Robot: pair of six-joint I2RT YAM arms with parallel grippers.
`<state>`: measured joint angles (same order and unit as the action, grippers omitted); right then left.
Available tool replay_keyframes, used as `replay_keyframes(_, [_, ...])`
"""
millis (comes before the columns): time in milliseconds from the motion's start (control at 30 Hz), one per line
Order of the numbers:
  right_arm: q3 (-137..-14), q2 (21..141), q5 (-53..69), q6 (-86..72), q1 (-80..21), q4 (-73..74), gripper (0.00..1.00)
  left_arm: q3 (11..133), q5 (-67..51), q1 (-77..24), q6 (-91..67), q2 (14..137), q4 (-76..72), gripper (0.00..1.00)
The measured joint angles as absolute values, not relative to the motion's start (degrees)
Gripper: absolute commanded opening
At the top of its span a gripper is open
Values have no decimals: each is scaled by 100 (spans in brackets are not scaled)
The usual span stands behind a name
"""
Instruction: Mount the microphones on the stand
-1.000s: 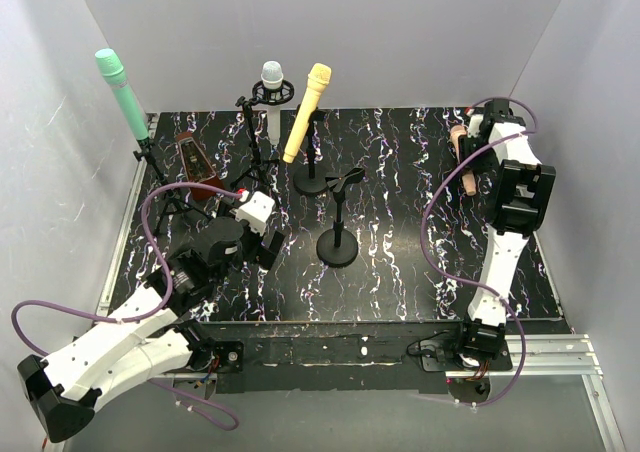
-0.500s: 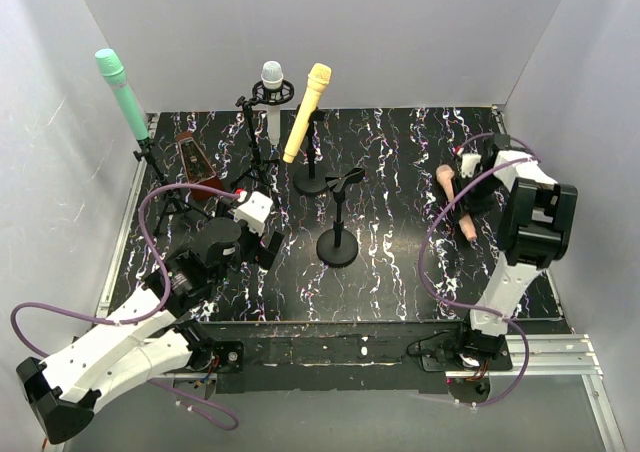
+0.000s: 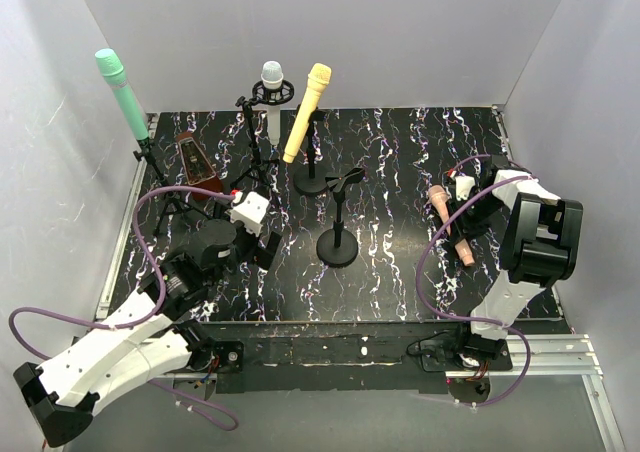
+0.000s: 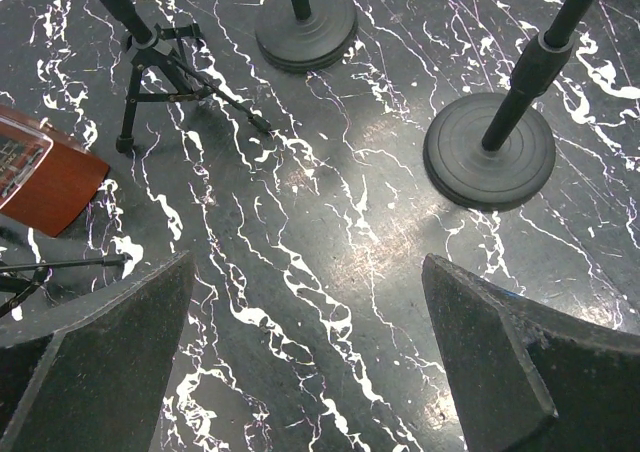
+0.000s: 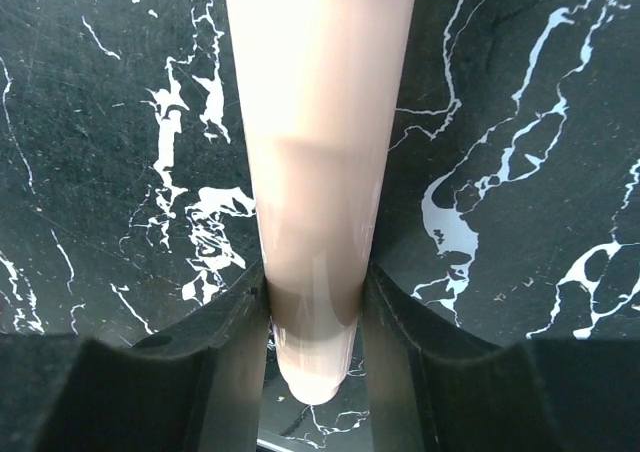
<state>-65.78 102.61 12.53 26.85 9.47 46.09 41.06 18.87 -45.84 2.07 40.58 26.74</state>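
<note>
The right gripper (image 5: 315, 312) has carried the pink microphone (image 5: 318, 122) nearer and left, squeezing it tight. The left gripper (image 4: 310, 342) hangs wide open.

pink microphone (image 3: 440, 200) carried leftward, nearer

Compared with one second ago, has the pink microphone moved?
Yes. Held in the right gripper, the pink microphone has come away from the far right corner of the table, toward the near edge and slightly left, closer to the empty stand.
</note>
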Motion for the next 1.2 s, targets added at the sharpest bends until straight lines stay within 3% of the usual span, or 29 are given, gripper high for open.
replay_keyframes(233, [-6501,10241,1164,2692,945,4475,49,4106,1883,-4582,187,3977,2674,98])
replay_keyframes(267, [-6490,10232,1157,2687,945,4464,58,4106,1883,-4582,187,3977,2674,98])
replay_keyframes(300, [-6482,10224,1153,2679,941,4453,58,4106,1881,-4582,187,3977,2674,98])
replay_keyframes(367, [-6458,10186,1125,2663,928,4460,69,4106,1881,-4582,187,3975,2674,98])
replay_keyframes(467, [-6449,10158,1066,2676,928,4491,69,4106,1879,-4582,187,3962,2674,98])
replay_keyframes(833, [-6449,10173,799,2672,930,4401,45,4106,1861,-4582,187,3929,2674,98])
replay_keyframes(900, [-6451,10186,749,2683,930,4388,28,4106,1861,-4580,187,3920,2674,98])
replay_keyframes(933, [-6469,10202,744,2705,930,4394,13,4106,1861,-4580,187,3918,2674,98])
replay_keyframes(967, [-6497,10224,744,2724,934,4418,3,4106,1861,-4580,185,3911,2674,98])
replay_keyframes(1200, [-6600,10289,1026,2759,993,4552,1,4080,1568,-4580,185,3457,2635,98])
